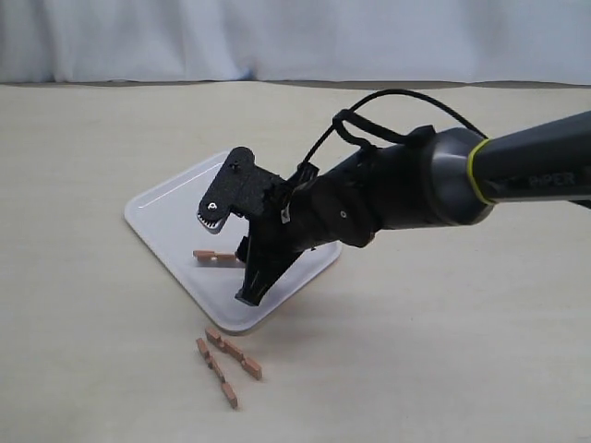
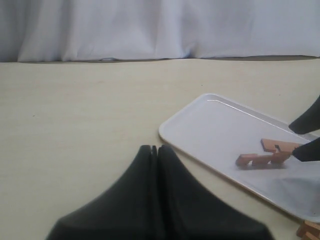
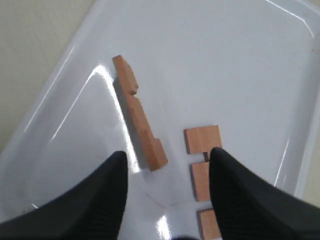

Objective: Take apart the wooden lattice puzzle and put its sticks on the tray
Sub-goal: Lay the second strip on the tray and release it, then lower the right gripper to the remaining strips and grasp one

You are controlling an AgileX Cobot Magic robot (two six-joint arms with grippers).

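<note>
In the exterior view the right claw [image 1: 228,257] is seen reaching in from the right and hanging over the near end of the tray [image 1: 162,214]. Its jaws are spread wide and nothing is gripped. Two sticks [image 1: 215,257] are laid on the tray right beneath it. The other sticks [image 1: 226,358] are found on the desk [image 1: 416,369], just off the tray's near edge, nearer than the claw and a little left of it. Two are counted there, as far as can be told. They lie close together, with their long axes running from far-left to near-right. Whether they are interlocked cannot be told. The left arm is not shown here.

In the left wrist view the left claw [image 2: 155,149] is pressed closed, tip against tip, with nothing held, over bare desk left of the tray [image 2: 200,125]. The two sticks [image 2: 265,155] are seen on the tray, and a corner of the other sticks [image 2: 310,231] is caught on the desk.

In the right wrist view the right claw [image 3: 168,157] is confirmed wide open and empty. One stick [image 3: 137,112] lies clear on the tray [image 3: 240,60]. The second stick [image 3: 202,140] lies apart from it and is partly hidden behind a finger.

About half the job is judged done. The right claw is judged the nearer to the desk pair. For the next pick it would need to be carried nearward over the rim and set across that diagonal axis.
</note>
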